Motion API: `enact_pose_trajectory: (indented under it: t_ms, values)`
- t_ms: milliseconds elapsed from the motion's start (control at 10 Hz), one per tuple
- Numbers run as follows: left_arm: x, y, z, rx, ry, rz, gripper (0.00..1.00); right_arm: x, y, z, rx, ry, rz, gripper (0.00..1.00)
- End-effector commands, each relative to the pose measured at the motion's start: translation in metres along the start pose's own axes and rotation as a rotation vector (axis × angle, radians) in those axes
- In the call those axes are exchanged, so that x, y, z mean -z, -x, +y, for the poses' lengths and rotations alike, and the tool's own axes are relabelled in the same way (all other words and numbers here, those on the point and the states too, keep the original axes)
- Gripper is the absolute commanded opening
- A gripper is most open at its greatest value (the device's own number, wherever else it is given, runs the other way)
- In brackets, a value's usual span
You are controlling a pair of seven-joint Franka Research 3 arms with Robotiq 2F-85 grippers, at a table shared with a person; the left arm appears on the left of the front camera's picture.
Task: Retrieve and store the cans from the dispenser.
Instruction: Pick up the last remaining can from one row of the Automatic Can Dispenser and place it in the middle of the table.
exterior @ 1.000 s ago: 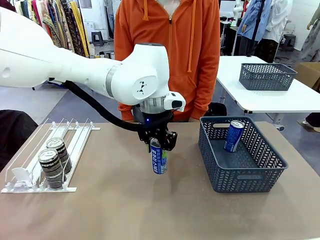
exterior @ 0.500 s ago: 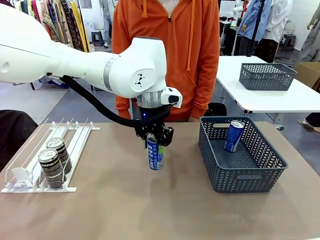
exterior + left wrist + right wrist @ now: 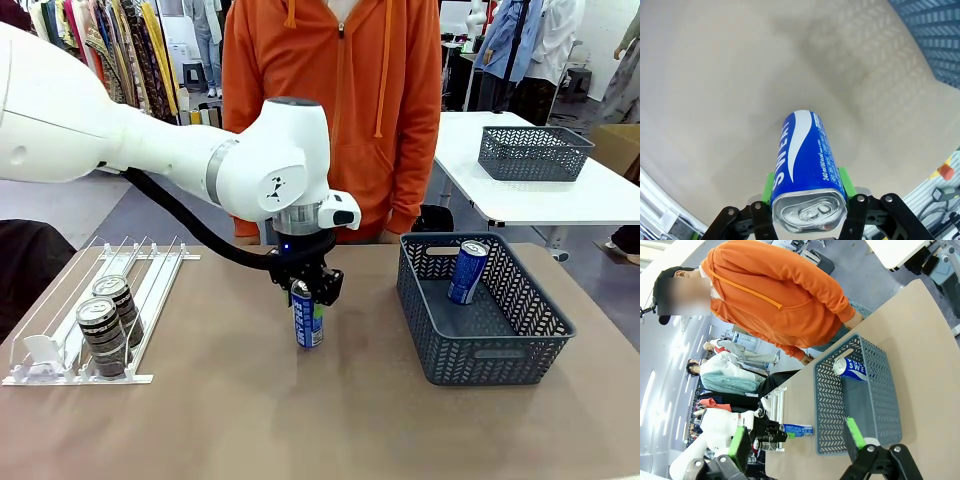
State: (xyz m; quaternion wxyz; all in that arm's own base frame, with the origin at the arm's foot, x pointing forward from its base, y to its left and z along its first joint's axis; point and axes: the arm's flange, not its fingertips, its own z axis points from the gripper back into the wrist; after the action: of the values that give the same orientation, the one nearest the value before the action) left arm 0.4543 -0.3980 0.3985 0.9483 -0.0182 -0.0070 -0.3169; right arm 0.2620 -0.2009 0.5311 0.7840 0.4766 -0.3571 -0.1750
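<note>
Blue can (image 3: 308,325) leftward, within left hand (image 3: 307,296)

The blue can (image 3: 807,165) carries large white letters reading "SWEA…" and small print with "240 ml". The second blue can (image 3: 852,369), inside the basket (image 3: 830,405), shows "SWE…".

Bare desk (image 3: 250,420) lies open to my right up to the basket (image 3: 490,362) wall; dispenser (image 3: 40,352) crowds the left edge.

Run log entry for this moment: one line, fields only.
left gripper: shut on blue can, upright between dispenser and basket | right gripper: open | basket: second blue can inside | dispenser: two dark cans in lanes
</note>
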Motion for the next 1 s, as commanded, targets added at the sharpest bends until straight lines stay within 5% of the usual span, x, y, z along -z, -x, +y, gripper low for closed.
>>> enact_pose_trajectory:
  t_ms: [0, 100, 200, 300, 700, 900]
  values:
    - [0.002, -0.004, 0.005, -0.005, -0.018, 0.025, 0.0, 0.002, -0.002, 0.0, -0.022, -0.034, -0.018, 1.0]
    - [0.003, -0.004, 0.005, -0.001, -0.017, 0.029, 0.0, 0.002, -0.002, 0.0, -0.022, -0.034, -0.018, 1.0]
    - [0.002, -0.006, 0.005, -0.003, -0.008, 0.031, 0.44, 0.002, -0.002, 0.0, -0.022, -0.034, -0.018, 1.0]
    - [0.002, -0.006, 0.006, -0.006, -0.004, 0.034, 1.0, 0.002, -0.002, 0.0, -0.022, -0.034, -0.018, 1.0]
    - [-0.007, -0.002, 0.007, -0.014, 0.001, -0.002, 1.0, 0.002, -0.002, 0.0, -0.022, -0.034, -0.018, 1.0]
    - [-0.053, 0.016, 0.013, -0.032, 0.038, -0.136, 1.0, 0.002, -0.002, 0.0, -0.022, -0.034, -0.018, 1.0]
